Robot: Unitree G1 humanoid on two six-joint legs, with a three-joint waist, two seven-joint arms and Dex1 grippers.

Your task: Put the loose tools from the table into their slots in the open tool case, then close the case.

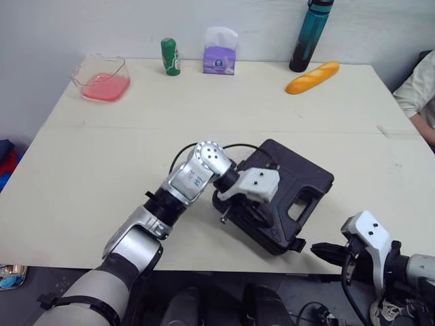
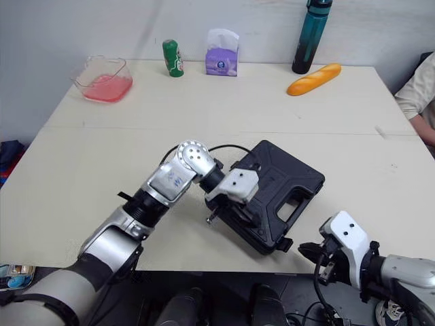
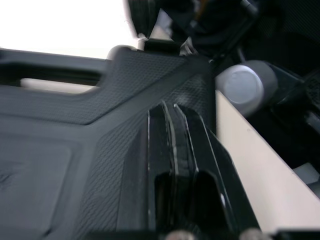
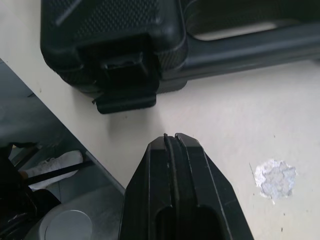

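Note:
The black tool case [image 1: 292, 180] lies with its lid down near the table's front edge, its handle toward the right. My left gripper [image 3: 170, 107] is shut, and its fingertips rest on the textured lid at the case's front left part. A latch [image 4: 125, 95] hangs loose on the case's near corner. My right gripper [image 4: 172, 137] is shut and empty. It sits just above the table's front edge, right of the case, a short gap from that latch. No loose tools are visible on the table.
Along the far edge stand a pink-filled clear container [image 1: 102, 78], a green can [image 1: 170, 56], a purple tissue pack [image 1: 219, 53], a teal bottle [image 1: 311, 34] and a bread loaf [image 1: 312, 77]. A person's sleeve [image 1: 418, 85] shows at the right edge.

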